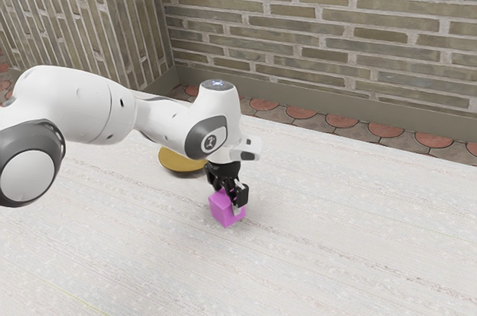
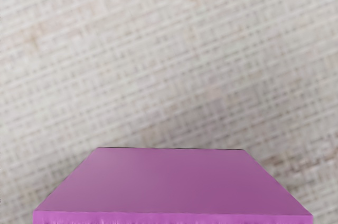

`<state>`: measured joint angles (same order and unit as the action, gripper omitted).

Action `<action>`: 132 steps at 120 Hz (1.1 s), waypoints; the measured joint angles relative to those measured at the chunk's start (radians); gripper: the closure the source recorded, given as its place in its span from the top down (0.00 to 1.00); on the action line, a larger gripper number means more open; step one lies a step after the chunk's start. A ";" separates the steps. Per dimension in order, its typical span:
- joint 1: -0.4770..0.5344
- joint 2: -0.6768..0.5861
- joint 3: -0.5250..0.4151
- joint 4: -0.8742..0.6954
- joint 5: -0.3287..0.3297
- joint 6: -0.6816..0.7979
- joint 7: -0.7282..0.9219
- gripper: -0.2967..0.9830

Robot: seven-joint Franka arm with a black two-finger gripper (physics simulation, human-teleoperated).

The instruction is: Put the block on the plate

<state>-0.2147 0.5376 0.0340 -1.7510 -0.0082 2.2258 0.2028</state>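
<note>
In the exterior view the black gripper (image 1: 228,194) points down at the magenta block (image 1: 221,209), shut on it. One finger lies against the block's face toward the exterior view's right; the block hides the other fingertip. Whether the block touches the table cannot be told. Behind the gripper and toward the exterior view's left is the yellow plate (image 1: 179,160), partly covered by the arm. The wrist view has the block (image 2: 171,182) large at its lower edge, squarely lined up with the hand.
The pale, streaked table (image 1: 335,234) extends around the block and plate. A brick wall (image 1: 320,33) stands beyond the table's far edge, with reddish floor tiles (image 1: 300,112) along its foot. The arm's forearm passes above the table near the plate.
</note>
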 joint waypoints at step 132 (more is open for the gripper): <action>0.184 -0.013 -0.028 0.182 0.019 -0.113 0.036 0.53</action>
<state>-0.0304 0.5243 0.0064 -1.5689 0.0112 2.1128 0.2388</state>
